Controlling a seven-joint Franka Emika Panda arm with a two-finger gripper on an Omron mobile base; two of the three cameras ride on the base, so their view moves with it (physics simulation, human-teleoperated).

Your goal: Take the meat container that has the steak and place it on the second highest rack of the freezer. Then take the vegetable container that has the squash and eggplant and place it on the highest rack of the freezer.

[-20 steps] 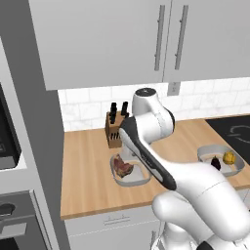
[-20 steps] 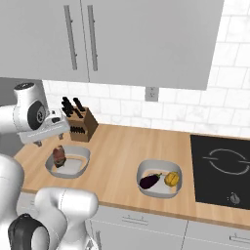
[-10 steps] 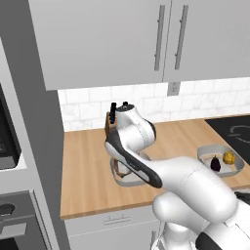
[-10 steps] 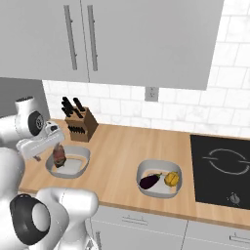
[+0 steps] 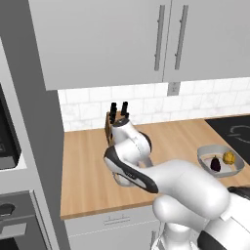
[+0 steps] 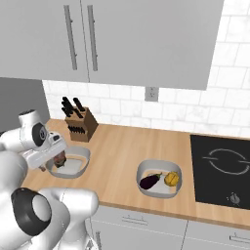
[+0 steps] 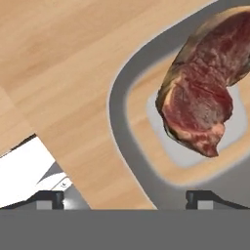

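Note:
The meat container (image 7: 118, 108) is a grey tray on the wooden counter, and the steak (image 7: 199, 104) lies in it, reddish with pale fat. My gripper (image 7: 127, 198) hangs open just above the tray's near rim, one fingertip (image 7: 49, 198) over the counter and the other over the tray. In the right base view the gripper (image 6: 52, 164) is low over the left rim of the meat container (image 6: 78, 165). The vegetable container (image 6: 146, 171) stands further right with the eggplant (image 6: 150, 181) and the squash (image 6: 171, 178) in it. The freezer and its racks are out of view.
A knife block (image 6: 80, 128) stands against the tiled wall behind the meat container. A black cooktop (image 6: 222, 171) is set into the counter at the right. Grey wall cabinets (image 6: 122, 39) hang above. An oven (image 5: 7, 146) is at the far left.
The arm has folded down and the hand has dropped from higher up to just over the meat container. The jaws have stayed open.

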